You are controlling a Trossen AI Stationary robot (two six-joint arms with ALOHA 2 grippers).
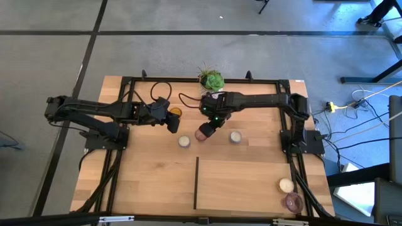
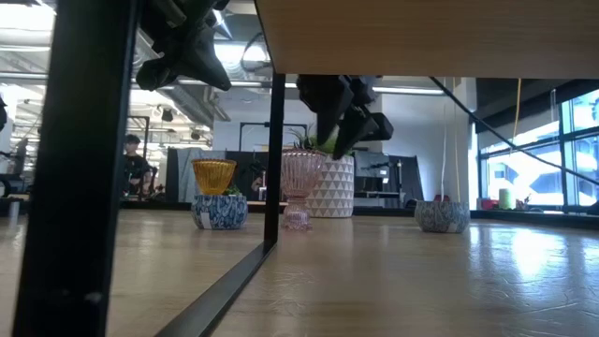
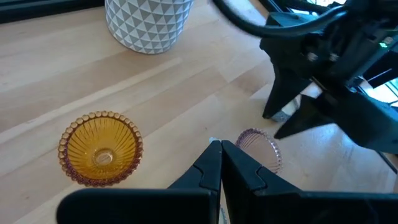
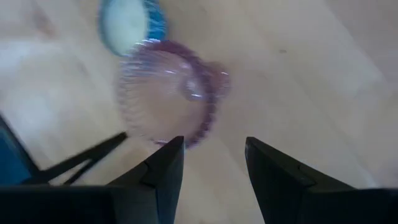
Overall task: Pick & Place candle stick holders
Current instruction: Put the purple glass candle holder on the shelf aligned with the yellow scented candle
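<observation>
Near the table's middle, the right gripper hovers with fingers apart over the mauve holder, seemingly lining up a grasp. Just left, the left gripper waits pinched together, empty, beside the amber holder.

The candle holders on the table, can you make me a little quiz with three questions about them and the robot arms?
1. True or false: the right gripper is clamped shut on the pink holder.
2. Which holder stands nearest the left gripper? A) the amber holder B) a cream one by the table's near right corner C) none
3. Fill in: the plant pot stands at the table's ____ edge, as the high view shows.

Key
1. False: its fingers are open, with the pink holder standing on the table just ahead of them.
2. A
3. far
</observation>
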